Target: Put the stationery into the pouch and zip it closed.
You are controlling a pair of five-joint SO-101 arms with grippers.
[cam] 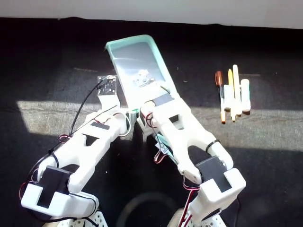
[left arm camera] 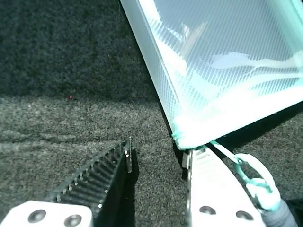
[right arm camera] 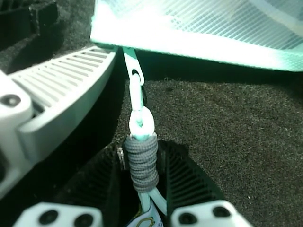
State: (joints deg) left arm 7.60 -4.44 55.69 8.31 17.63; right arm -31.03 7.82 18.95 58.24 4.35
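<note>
The right gripper (right arm camera: 143, 157) pinches the zip pull cord (right arm camera: 142, 172) — pouch (cam: 137, 56) lies just ahead w/ long axis pointing away. The left gripper (left arm camera: 157, 150) is spread, beside pouch corner. The pens (cam: 233, 94) are well off to the right, i.e. nearer the right gripper.

We see a pouch (cam: 137, 61) of translucent white with a fine grid weave and mint-green edging, a mint-green zip pull (right arm camera: 140, 124) bound in grey cord, pens (cam: 233, 94) in brown, yellow and white, white arms (cam: 94, 146) with black patches, a black tabletop (cam: 265, 161).
</note>
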